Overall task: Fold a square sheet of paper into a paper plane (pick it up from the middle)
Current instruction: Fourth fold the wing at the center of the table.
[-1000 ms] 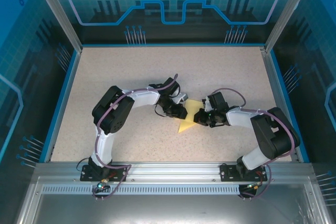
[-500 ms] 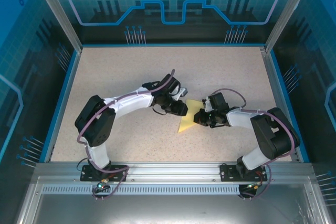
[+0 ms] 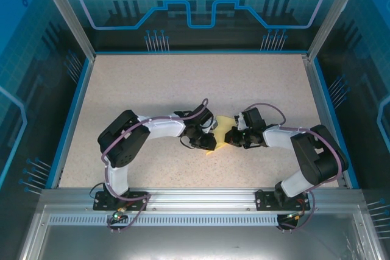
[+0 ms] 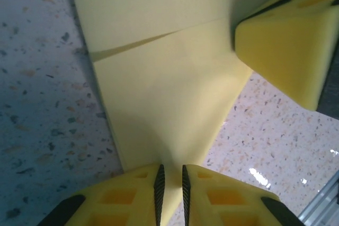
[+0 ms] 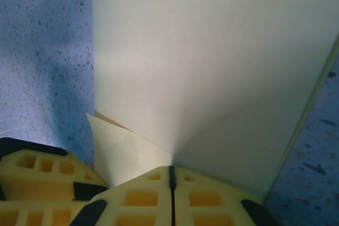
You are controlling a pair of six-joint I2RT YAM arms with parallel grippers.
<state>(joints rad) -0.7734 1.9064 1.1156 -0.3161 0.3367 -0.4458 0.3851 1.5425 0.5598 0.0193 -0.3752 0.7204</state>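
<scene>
Now, a little right of centre in the overhead view, the pale-yellow sheet of paper [image 3: 222, 123] lies partly folded on the speckled worktop [image 3: 183, 83]. It is between the two arms, which reach to it from the left and from the right side. The left pincer [image 4: 172, 175] is at the bottom of its wrist view. Its two yellow fingers stand almost together, and a narrow end of the paper goes into the thin slit between them, but it is still closing and not yet clamped on the sheet. A slanted crease crosses the paper in the upper part of that view. The right pincer [image 5: 171, 170] has its fingers pressed tight together on an edge of the same sheet, which spreads upward from them. A small folded flap shows at the lower left beside them. From above, the two pincers are just beside each other.
</scene>
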